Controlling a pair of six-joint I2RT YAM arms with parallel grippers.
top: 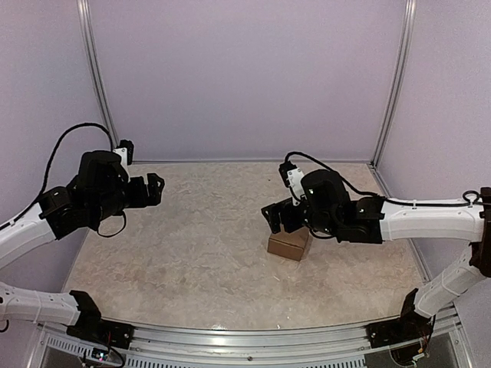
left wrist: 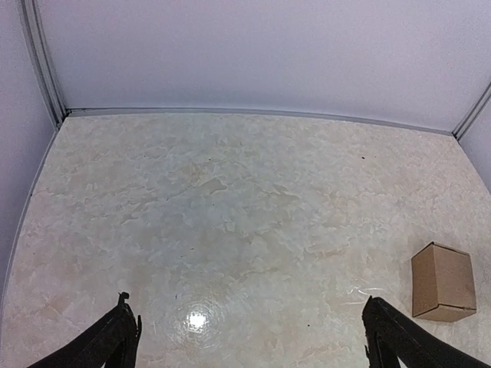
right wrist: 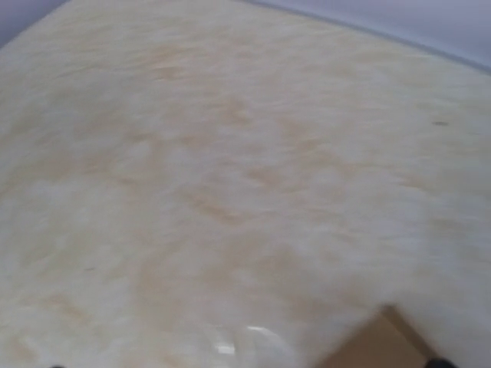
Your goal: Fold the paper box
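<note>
The paper box (top: 288, 245) is a small brown cardboard cube standing closed on the marbled table, right of centre. It shows at the right edge of the left wrist view (left wrist: 443, 281), and as a blurred brown corner at the bottom of the right wrist view (right wrist: 376, 346). My right gripper (top: 281, 221) hovers just above and behind the box, open, holding nothing. My left gripper (top: 156, 189) is raised over the table's left side, far from the box, with its fingers (left wrist: 115, 337) spread wide and empty.
Lilac walls with metal corner posts (top: 96, 84) enclose the table on three sides. A metal rail (top: 253, 337) runs along the near edge between the arm bases. A black cable (top: 65, 138) loops above the left arm.
</note>
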